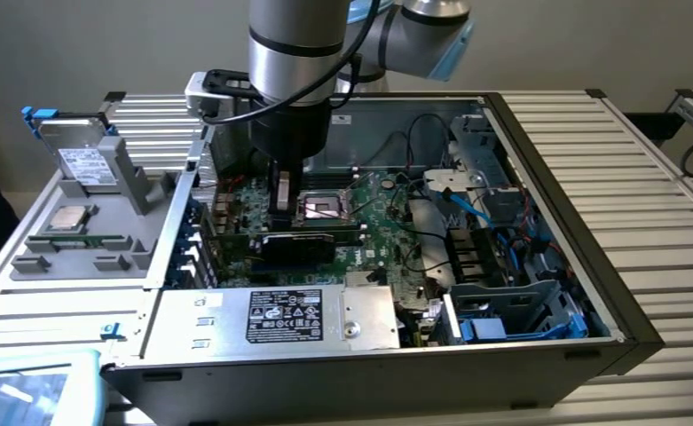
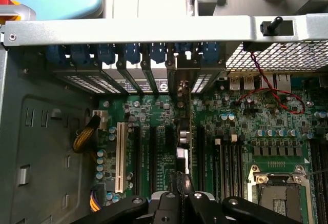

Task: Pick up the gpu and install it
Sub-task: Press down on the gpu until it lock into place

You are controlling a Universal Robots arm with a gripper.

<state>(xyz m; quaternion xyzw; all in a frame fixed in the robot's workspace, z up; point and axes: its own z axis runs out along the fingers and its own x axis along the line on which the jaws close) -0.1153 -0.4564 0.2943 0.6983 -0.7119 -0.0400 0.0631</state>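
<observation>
Over the motherboard (image 2: 246,131), gripper (image 2: 183,185) clamps gpu (image 2: 187,126).

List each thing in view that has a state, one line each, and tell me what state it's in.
gripper: shut on the gpu's top edge.
gpu: standing on edge on the motherboard, held from above.
computer case: lying on its side, side panel off, inside exposed.
processor socket: uncovered, no cooler on it.
hard drive: out of the case, resting on the grey tray.
</observation>
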